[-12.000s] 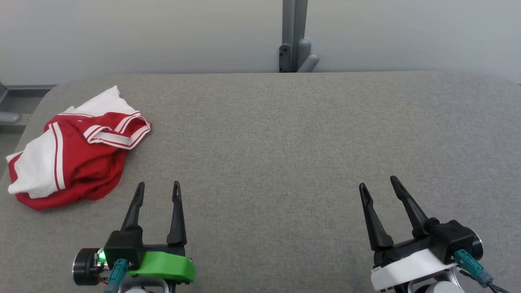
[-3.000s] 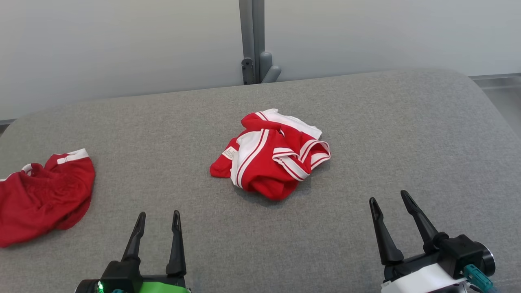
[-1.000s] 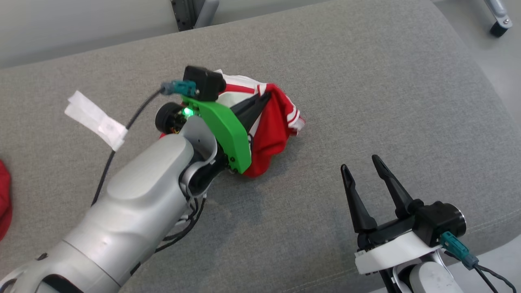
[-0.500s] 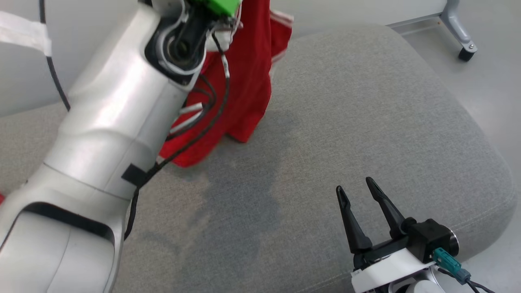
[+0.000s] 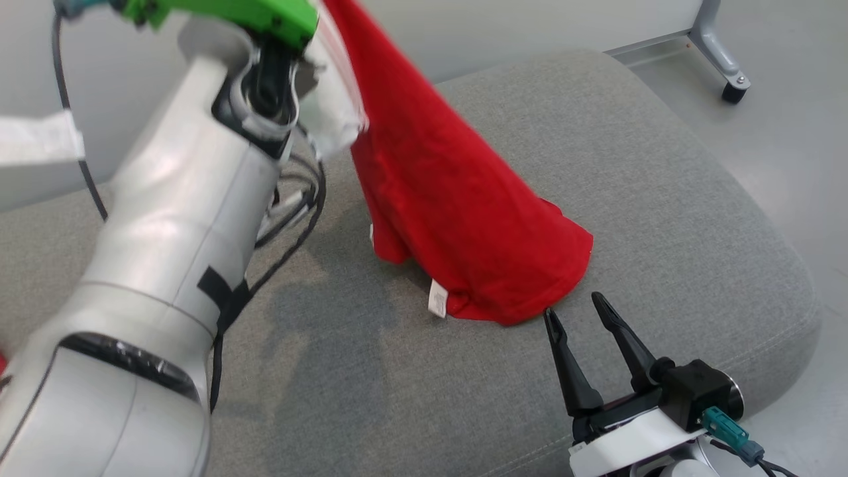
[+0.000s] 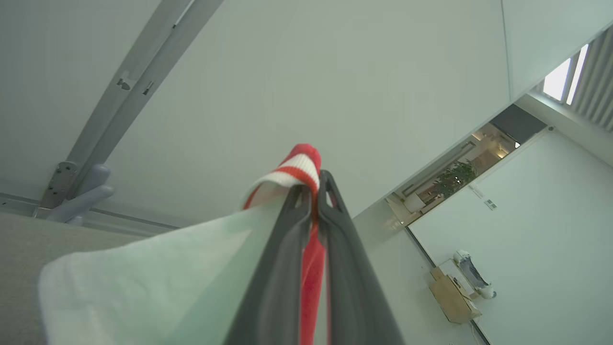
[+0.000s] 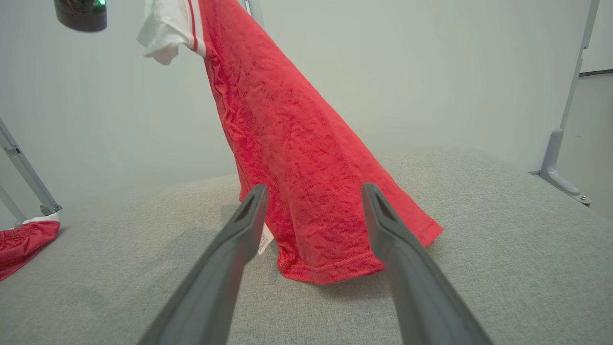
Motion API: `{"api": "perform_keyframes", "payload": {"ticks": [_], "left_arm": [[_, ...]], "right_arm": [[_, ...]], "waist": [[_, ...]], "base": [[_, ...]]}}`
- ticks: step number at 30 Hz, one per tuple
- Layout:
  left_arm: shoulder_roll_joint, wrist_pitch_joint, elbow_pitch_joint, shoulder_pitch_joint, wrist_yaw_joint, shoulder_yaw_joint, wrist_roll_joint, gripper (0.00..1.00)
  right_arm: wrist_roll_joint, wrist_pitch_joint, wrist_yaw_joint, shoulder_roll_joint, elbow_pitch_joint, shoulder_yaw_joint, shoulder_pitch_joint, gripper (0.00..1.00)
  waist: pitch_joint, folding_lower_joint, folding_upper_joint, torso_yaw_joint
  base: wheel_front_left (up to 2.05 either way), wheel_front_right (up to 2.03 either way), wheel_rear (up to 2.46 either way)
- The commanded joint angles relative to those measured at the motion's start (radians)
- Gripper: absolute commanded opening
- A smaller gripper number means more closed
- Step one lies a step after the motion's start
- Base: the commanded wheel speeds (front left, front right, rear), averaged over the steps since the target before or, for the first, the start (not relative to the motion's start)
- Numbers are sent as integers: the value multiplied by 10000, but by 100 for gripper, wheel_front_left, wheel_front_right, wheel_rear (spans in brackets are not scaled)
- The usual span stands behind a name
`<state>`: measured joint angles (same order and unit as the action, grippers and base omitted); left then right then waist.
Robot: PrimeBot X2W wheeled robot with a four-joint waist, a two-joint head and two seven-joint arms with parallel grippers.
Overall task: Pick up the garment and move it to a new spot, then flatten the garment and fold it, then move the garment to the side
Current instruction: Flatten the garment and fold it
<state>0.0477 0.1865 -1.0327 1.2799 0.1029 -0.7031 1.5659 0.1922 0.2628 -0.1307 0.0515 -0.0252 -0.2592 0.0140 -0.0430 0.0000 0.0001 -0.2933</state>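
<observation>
The garment (image 5: 457, 205), a red shirt with white sleeves and striped trim, hangs stretched from high at the upper left down to the grey table (image 5: 662, 199). Its hem and a small white label rest on the cloth surface. In the left wrist view my left gripper (image 6: 313, 184) is shut on the garment's red and white striped trim (image 6: 299, 167), and a white sleeve (image 6: 143, 287) droops below. My right gripper (image 5: 573, 308) stands open just in front of the hem, touching nothing. In the right wrist view its fingers (image 7: 239, 239) frame the hanging garment (image 7: 297, 143).
A second red garment (image 7: 24, 242) lies at the table's far left. The table's rounded right edge (image 5: 788, 278) drops to the floor, where a wheeled stand leg (image 5: 725, 86) stands. A grey post (image 6: 119, 86) rises behind the table. My raised left arm (image 5: 165, 232) covers the left part of the head view.
My left arm has lifted the garment off the table and swung it right. The shirt has unfurled, and its hem now lies just before the right gripper. The head camera has also shifted.
</observation>
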Motion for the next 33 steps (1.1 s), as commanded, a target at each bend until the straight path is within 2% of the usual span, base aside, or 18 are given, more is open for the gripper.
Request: {"api": "perform_keyframes", "payload": {"ticks": [1, 6, 10, 12, 15, 16, 17, 18, 19, 23, 28, 30, 33], "left_arm": [[48, 117, -394, -503, 106, -27, 44, 0], [605, 534, -1428, -1570, -67, 46, -103, 0], [1321, 784, -1873, -2077, -580, 58, -689, 0], [2089, 805, -1914, -1993, -768, 724, -1355, 0], [2530, 789, -1492, -2193, -719, 1639, -2440, 0], [2569, 788, -1251, -2401, -729, 1988, -2791, 3], [2499, 777, -1047, -2696, -770, 2305, -3129, 29], [2417, 767, -861, -2958, -779, 2566, -3444, 76], [2414, 770, -633, -3075, -808, 2780, -3843, 100], [2397, 770, 409, -3872, -781, 3460, -5501, 100], [2285, 772, 1984, -5176, -447, 4379, -7580, 100], [2192, 772, 2399, -5683, -253, 4769, -8129, 100], [2000, 773, 2830, -6271, -234, 5465, -8573, 100]], "right_arm": [[103, 33, -1, -3, 36, 6, 9, 100], [181, 33, -1, -8, 98, -15, -147, 100], [189, 33, -1, -8, 141, 29, -239, 100], [167, 33, -1, -9, 128, 28, -371, 100], [183, 33, -1, -9, 32, 29, -494, 100], [214, 33, -1, -9, -16, 22, -535, 100], [250, 33, -1, -6, -64, 1, -577, 100], [309, 32, -1, -5, -135, -32, -623, 100], [374, 33, -1, -6, -212, -53, -663, 100], [691, 33, -1, -5, -568, -130, -888, 100], [995, 32, -1, -7, -862, -17, -1027, 100], [1182, 33, -1, -4, -1004, 44, -1039, 100], [1386, 33, -1, -6, -1277, 81, -1065, 100]], "waist": [[-135, 0, -1, 59], [-422, 0, -1, 71], [-682, 0, -1, 141], [-876, 0, -1, 270], [-1025, 0, -1, 373], [-1051, 0, -1, 404], [-1061, 0, -1, 438], [-1064, 0, -1, 479], [-1067, 0, -1, 521], [-1043, 0, -1, 695], [-940, 0, -1, 1042], [-880, 0, -1, 1212], [-795, 0, -1, 1502]], "base": [[0, 0, 0], [0, 0, 0], [0, 0, 0], [0, 0, 0], [0, 0, 0], [0, 0, 0], [0, 0, 0], [0, 0, 0], [0, 0, 0], [0, 0, 0], [0, 0, 0], [0, 0, 0], [0, 0, 0]]}}
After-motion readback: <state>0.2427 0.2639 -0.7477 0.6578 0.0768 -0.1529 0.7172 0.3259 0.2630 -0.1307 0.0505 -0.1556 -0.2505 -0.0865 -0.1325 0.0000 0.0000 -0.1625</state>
